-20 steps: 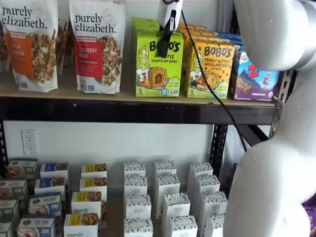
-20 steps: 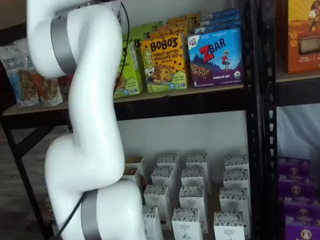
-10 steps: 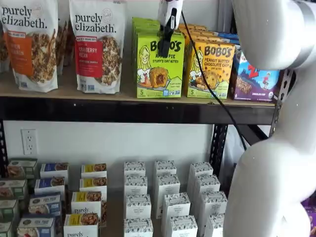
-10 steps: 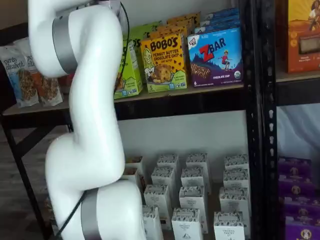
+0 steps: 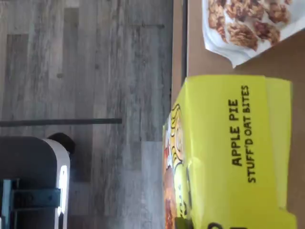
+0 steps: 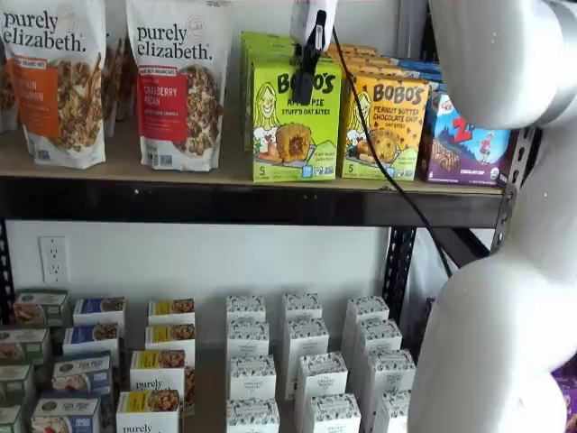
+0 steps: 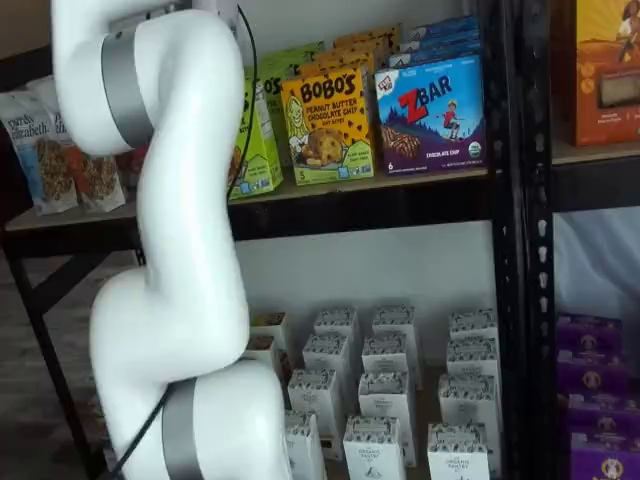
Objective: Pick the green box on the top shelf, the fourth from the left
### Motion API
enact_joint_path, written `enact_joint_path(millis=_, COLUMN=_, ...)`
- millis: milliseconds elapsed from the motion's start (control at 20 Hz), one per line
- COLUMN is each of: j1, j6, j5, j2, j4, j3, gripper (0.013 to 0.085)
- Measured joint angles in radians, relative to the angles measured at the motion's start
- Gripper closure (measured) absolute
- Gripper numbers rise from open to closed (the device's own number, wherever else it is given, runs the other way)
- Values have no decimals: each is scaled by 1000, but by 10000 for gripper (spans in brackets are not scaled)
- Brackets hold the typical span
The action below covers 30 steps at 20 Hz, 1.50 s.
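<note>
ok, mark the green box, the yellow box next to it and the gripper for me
green box [image 6: 296, 126]: a shelf view, front face, on the girl and pastry picture.
yellow box [image 6: 386, 131]: a shelf view, middle of front face.
gripper [image 6: 304, 86]: a shelf view, black fingers over the green box's front.

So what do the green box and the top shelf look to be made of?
The green box: printed paperboard, probably; sharp folded edges, slightly glossy lime faces in the wrist view. The top shelf: a matte tan board, wood or fibreboard by its look, fronted by a black painted-metal-looking beam.
</note>
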Motion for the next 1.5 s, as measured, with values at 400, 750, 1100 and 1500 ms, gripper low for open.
enact_joint_path(millis=400, j1=8, j6=8, j5=0, j2=-74, j4=-1, j3=70, gripper=690)
enact_joint_path(millis=750, j1=17, j6=22, j5=5, j2=-146, j4=12, j3=130, gripper=690)
enact_joint_path(millis=1100, j1=30, j6=38, j5=20, j2=-210, j4=17, j3=174, gripper=690)
enact_joint_path(millis=1500, j1=35, j6=44, j5=20, j2=-285, j4=15, j3=244, gripper=690)
